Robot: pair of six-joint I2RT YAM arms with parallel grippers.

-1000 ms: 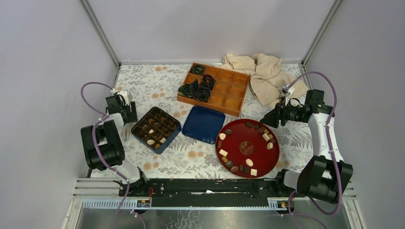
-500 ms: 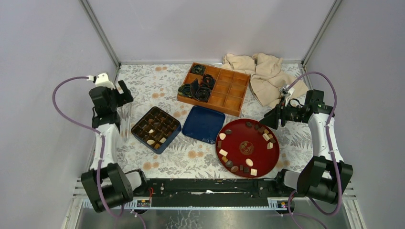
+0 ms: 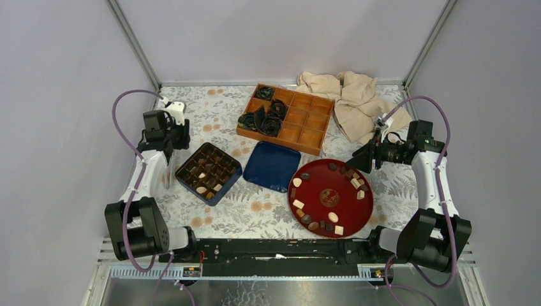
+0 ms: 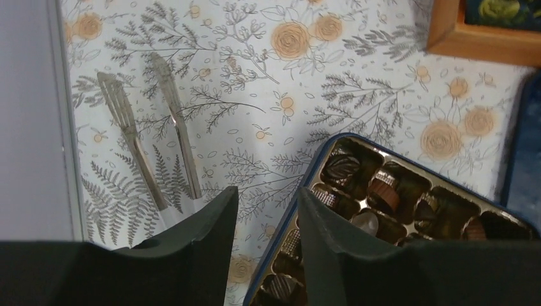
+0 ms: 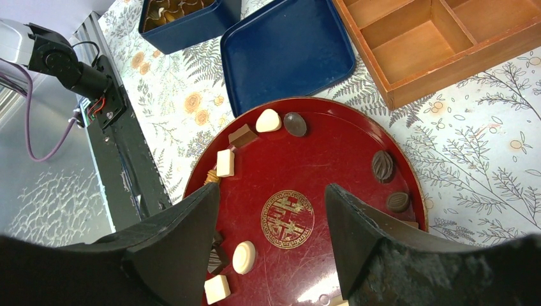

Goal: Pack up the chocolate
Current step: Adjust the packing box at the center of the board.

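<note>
Chocolate pieces, dark, mid-brown and cream (image 3: 298, 204), lie around the rim of a red round plate (image 3: 344, 207). More chocolate (image 4: 383, 191) sits in the cells of a blue box (image 3: 223, 191). My left gripper (image 3: 180, 139) hovers over the box's far-left edge (image 4: 281, 233). Its jaws (image 4: 268, 191) are moderately apart with nothing between them. My right gripper (image 3: 356, 160) hangs above the plate's right side, open and empty (image 5: 271, 188). Under it lie a round cream piece (image 5: 244, 256) and bare plate (image 5: 332, 153).
A blue lid (image 3: 272, 166) lies between box and plate. A wooden compartment tray (image 3: 300, 121) holding black paper cups (image 3: 265, 121) stands behind, with a beige cloth (image 3: 354, 102) at back right. Metal tongs (image 4: 131, 137) lie left of the box.
My left arm swung up and back, then came right to the box's far-left edge, and its jaws narrowed. The right arm stayed put, its jaws slightly wider.
</note>
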